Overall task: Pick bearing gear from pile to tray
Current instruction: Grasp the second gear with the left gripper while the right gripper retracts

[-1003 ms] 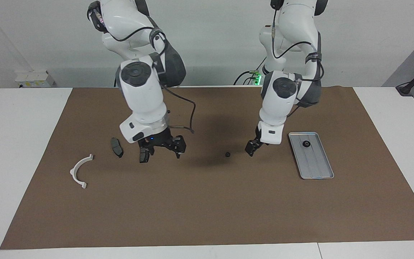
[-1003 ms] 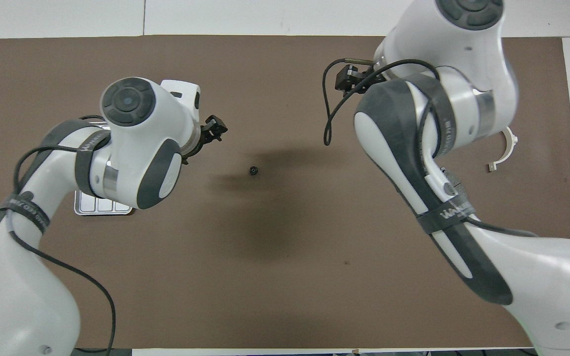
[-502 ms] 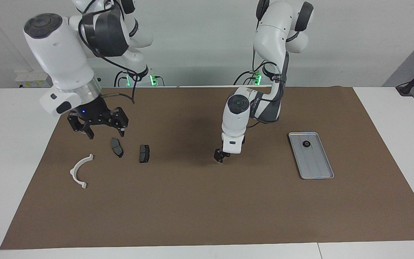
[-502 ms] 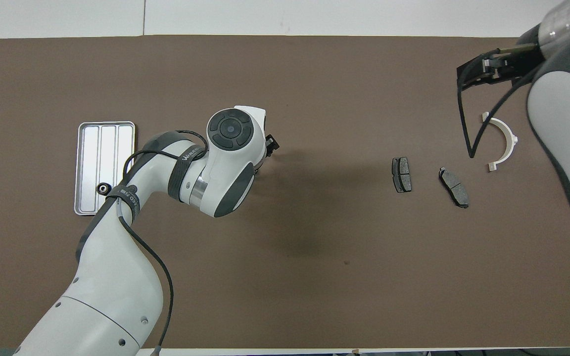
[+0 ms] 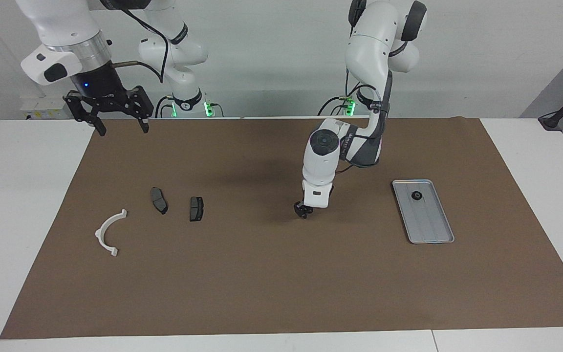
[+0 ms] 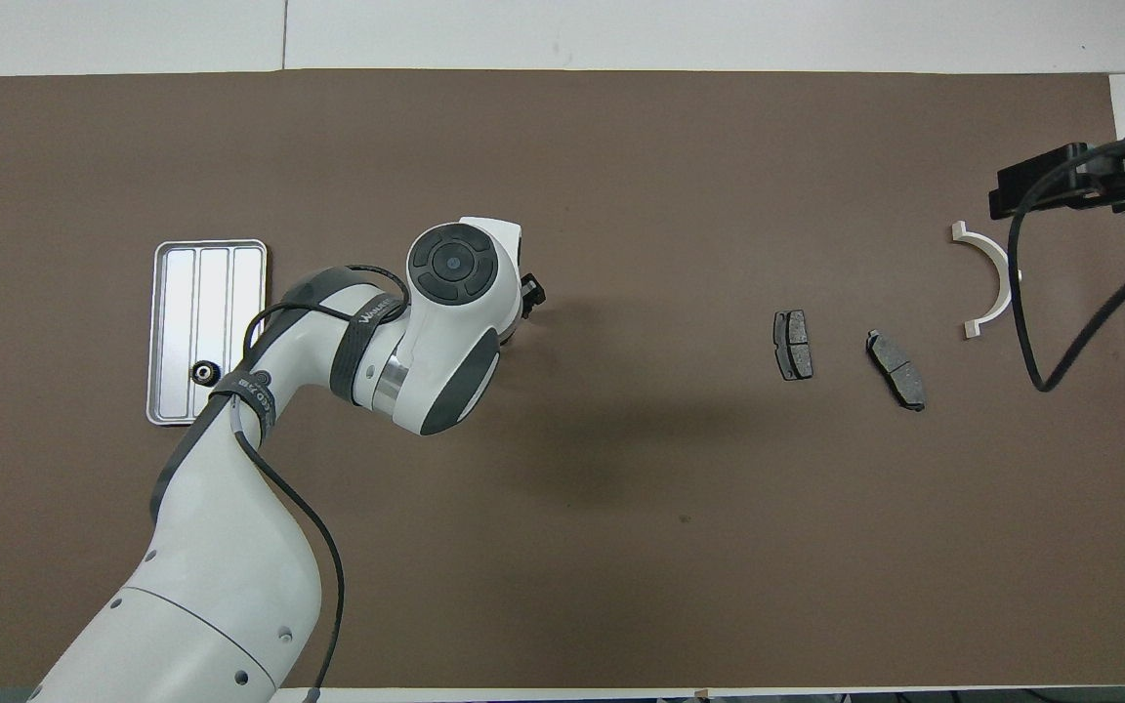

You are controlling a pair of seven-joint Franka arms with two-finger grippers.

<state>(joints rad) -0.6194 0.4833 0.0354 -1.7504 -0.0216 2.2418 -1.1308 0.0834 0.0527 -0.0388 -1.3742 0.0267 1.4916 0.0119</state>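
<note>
Brown matting (image 5: 281, 274) covers the table, and the left gripper (image 5: 303, 210) is down at it mid-table, just where a loose bearing gear would lie; the small black piece itself is hidden under the fingertips, and I cannot tell whether they have met on it or stand apart. One small black round bearing gear (image 5: 416, 195) already sits in the flat silver-grey metal tray (image 5: 435, 234), at the tray's end nearer the robots, so I judge a second pick is under way. The tray lies toward the left arm's end, within easy reach of that arm for the drop. The right gripper (image 5: 120, 128) is moving, raised over the mat's edge at its own end, fingers spread apart and empty, clear of the work. Two dark grey brake-pad-shaped plates (image 5: 159, 200) (image 5: 196, 209) and one white half-ring bracket (image 5: 108, 233) lie untouched toward the right arm's end.
</note>
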